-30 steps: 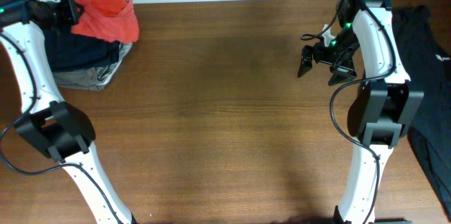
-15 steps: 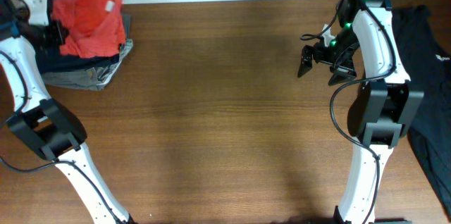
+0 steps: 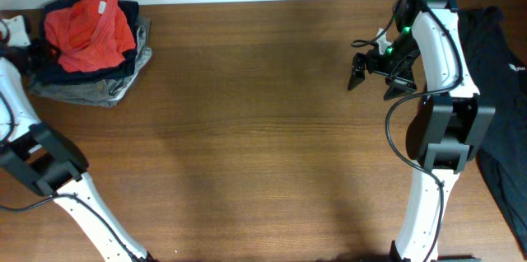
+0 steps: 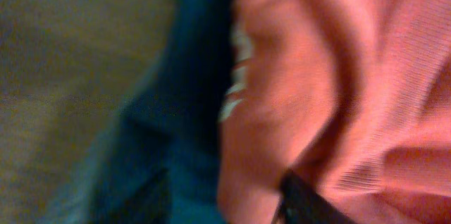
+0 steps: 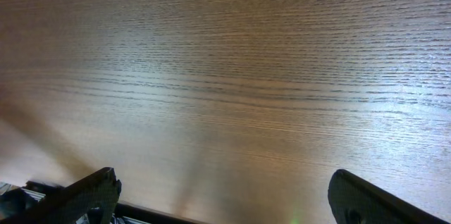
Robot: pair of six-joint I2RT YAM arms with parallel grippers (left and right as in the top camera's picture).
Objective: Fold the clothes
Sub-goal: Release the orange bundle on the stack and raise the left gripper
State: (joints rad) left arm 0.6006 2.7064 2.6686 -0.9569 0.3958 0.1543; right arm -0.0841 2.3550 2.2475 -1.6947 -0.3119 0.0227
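The orange-red T-shirt (image 3: 89, 30), bunched up with its white neck tag showing, lies on top of a stack of folded garments at the table's far left corner. My left gripper (image 3: 39, 50) sits at the shirt's left edge. In the blurred left wrist view the shirt (image 4: 338, 76) fills the right half, and one dark finger (image 4: 304, 203) presses against it. The jaws are about half open. My right gripper (image 3: 370, 72) hovers open over bare wood at the right; its fingers (image 5: 84, 192) are spread wide with nothing between them.
Under the shirt lie a folded navy garment (image 3: 43, 74) (image 4: 190, 111) and a grey one (image 3: 95, 91). A black garment (image 3: 498, 89) hangs over the table's right edge behind the right arm. Brown wooden tabletop (image 3: 247, 130) spans the middle.
My left arm has swung left with the orange-red shirt, which now lies further left on the stack. The stack itself shifted left too. The right arm has not moved.
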